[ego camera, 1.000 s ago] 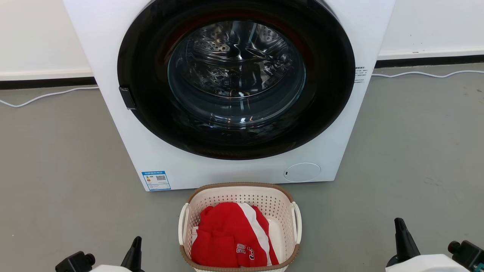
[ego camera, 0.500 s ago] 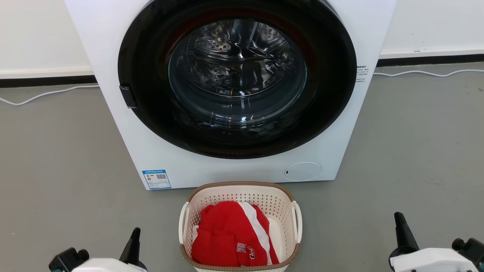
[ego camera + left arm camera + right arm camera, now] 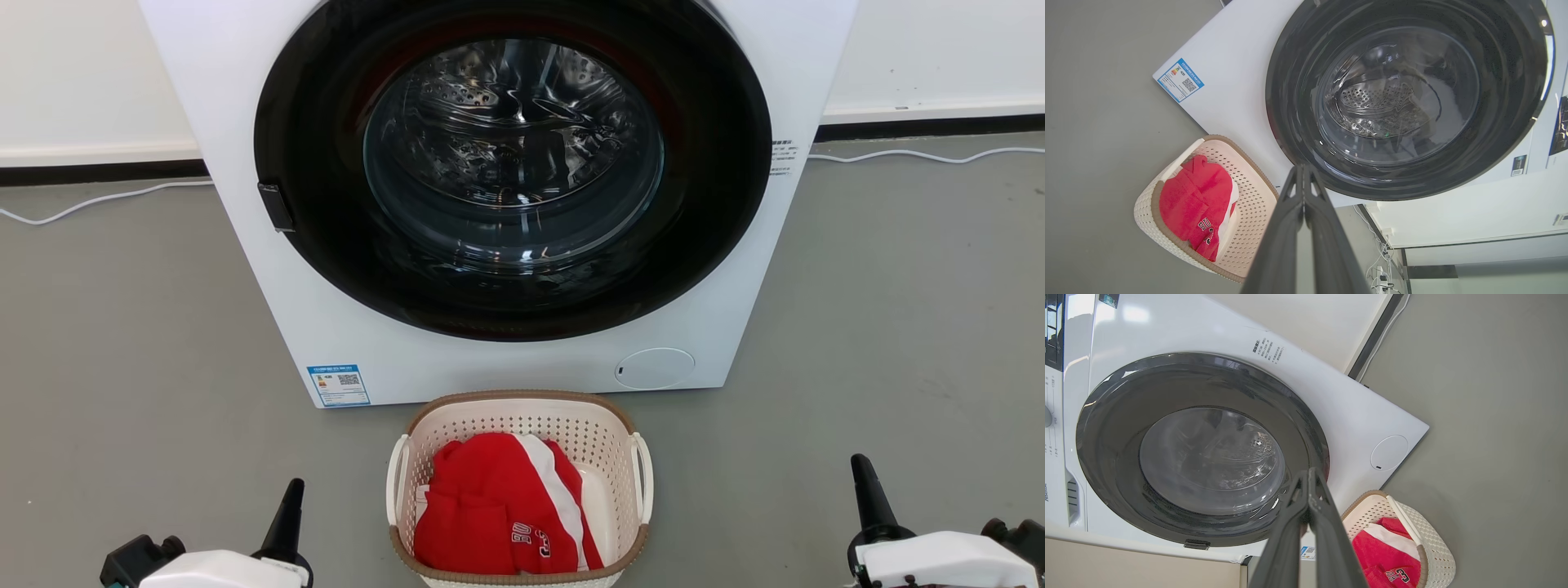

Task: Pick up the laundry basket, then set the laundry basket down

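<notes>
The left end effector (image 3: 294,486) sits at the near left of the head view, its two fingers pressed together into one dark spike with nothing between them. The right end effector (image 3: 860,465) mirrors it at the near right - also closed, also empty. Both are well apart from the laundry basket (image 3: 506,427), which stands on the floor (image 3: 122,327) between them, just in front of the washing machine (image 3: 506,367), with a red garment (image 3: 490,506) bundled inside. My read is that the task hasn't really got going. Neither loop handle is touched and the basket looks flat on the floor, so the pick-up and the set-down are both left to do.

In the left wrist view, the left end effector (image 3: 1303,167) has its fingers meeting at the tips, pointing toward the washing machine (image 3: 1229,81) door rather than the laundry basket (image 3: 1147,212). The basket lies off to one side with clear floor around it, and nothing is gripped.

The right wrist view tells the same story. The right end effector (image 3: 1309,471) is closed on air, and its tips line up with the lower edge of the round door. The laundry basket (image 3: 1437,547) sits in the corner of the view with the red garment (image 3: 1384,547) showing. I'd guess both sets of fingers have to open, or hook in, at the handles before any lift - right now they're nowhere near.
</notes>
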